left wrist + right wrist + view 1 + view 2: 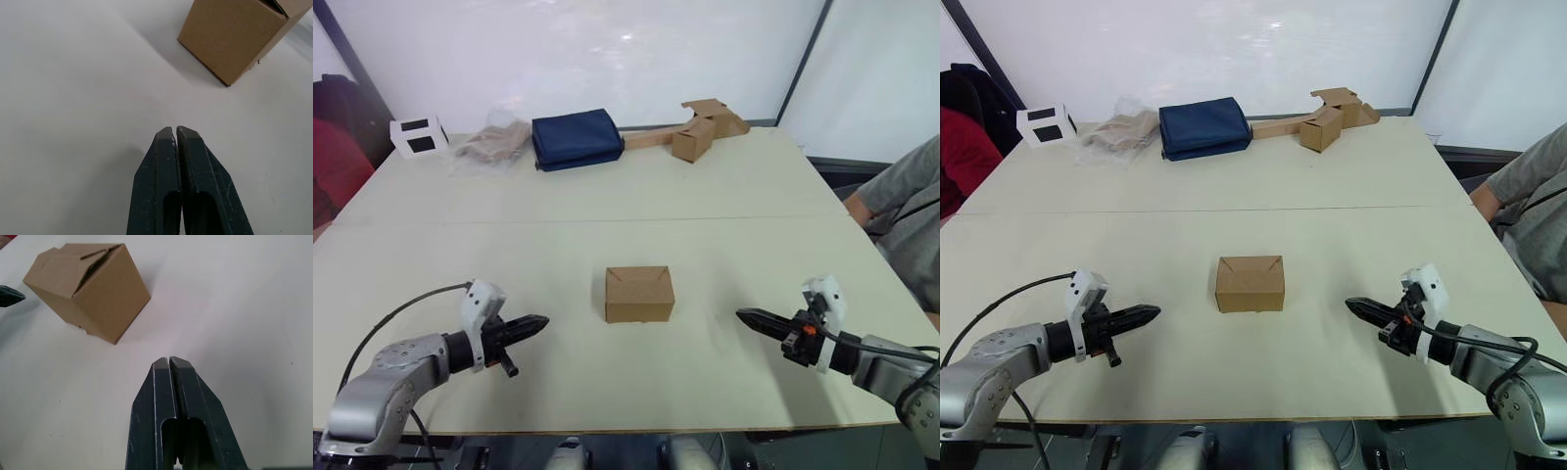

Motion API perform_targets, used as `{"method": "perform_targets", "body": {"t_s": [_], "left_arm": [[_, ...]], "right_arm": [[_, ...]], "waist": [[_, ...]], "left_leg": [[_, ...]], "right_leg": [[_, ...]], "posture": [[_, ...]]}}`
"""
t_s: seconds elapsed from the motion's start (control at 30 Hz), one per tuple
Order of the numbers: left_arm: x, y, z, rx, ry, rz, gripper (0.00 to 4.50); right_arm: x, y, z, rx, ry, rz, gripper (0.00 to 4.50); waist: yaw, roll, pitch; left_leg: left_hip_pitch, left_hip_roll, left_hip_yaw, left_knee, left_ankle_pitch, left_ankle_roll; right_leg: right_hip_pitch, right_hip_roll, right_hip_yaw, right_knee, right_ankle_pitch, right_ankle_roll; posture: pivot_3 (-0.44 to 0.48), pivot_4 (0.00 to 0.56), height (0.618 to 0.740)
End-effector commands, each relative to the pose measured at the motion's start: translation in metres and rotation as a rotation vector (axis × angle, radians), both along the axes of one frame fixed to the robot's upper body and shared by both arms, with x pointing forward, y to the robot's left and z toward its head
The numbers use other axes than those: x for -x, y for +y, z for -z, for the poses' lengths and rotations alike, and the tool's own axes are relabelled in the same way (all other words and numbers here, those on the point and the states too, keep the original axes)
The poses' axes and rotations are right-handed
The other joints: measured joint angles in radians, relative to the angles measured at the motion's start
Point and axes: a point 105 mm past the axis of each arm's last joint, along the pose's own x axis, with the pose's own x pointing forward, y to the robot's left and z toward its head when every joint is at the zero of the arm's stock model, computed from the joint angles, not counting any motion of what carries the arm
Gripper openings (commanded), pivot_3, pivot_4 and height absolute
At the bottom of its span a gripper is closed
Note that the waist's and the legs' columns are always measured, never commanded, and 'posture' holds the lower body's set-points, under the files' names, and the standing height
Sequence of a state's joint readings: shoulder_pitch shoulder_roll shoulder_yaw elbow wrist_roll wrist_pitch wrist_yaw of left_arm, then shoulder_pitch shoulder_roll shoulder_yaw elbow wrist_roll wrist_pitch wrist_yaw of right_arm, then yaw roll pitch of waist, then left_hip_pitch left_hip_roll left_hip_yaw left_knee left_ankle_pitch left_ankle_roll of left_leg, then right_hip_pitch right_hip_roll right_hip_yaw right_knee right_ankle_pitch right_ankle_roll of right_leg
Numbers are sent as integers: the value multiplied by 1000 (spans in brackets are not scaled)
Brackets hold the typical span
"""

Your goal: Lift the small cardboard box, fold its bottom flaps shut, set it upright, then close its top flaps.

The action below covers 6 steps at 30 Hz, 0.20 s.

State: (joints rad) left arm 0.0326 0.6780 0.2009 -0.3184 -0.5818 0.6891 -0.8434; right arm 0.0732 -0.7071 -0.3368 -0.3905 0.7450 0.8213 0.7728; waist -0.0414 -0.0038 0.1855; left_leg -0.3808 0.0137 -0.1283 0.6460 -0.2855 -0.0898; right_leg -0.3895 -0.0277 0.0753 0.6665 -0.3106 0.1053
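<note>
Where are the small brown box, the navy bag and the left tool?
Box (639,295), left eye view, on its front face.
Navy bag (576,138), left eye view, on its top.
Left tool (540,320), left eye view, at the fingertips, shut.

Bare table (724,245) around small cardboard box (639,294)

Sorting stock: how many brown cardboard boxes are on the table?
3: the small cardboard box mid-table between both grippers, and two at the far edge, a closed one and an open-flapped one behind it.
</note>
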Motion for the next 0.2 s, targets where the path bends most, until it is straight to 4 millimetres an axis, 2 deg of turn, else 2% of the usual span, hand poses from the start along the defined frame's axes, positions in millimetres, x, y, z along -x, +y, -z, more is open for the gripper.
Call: {"method": "perform_targets", "body": {"t_s": [0.03, 0.2], "left_arm": [[4, -1, -7, 6, -16, 16, 90], [11, 1, -5, 47, 50, 30, 90]], "right_arm": [[1, 2, -8, 13, -44, -15, 0], [3, 3, -7, -4, -48, -5, 0]], "waist": [[0, 0, 0], [0, 0, 0]], "left_leg": [[0, 0, 0, 0, 0, 0], [0, 0, 0, 0, 0, 0]], "right_leg": [[0, 0, 0, 0, 0, 0], [0, 0, 0, 0, 0, 0]], "posture": [[0, 150, 740], [0, 150, 740]]}}
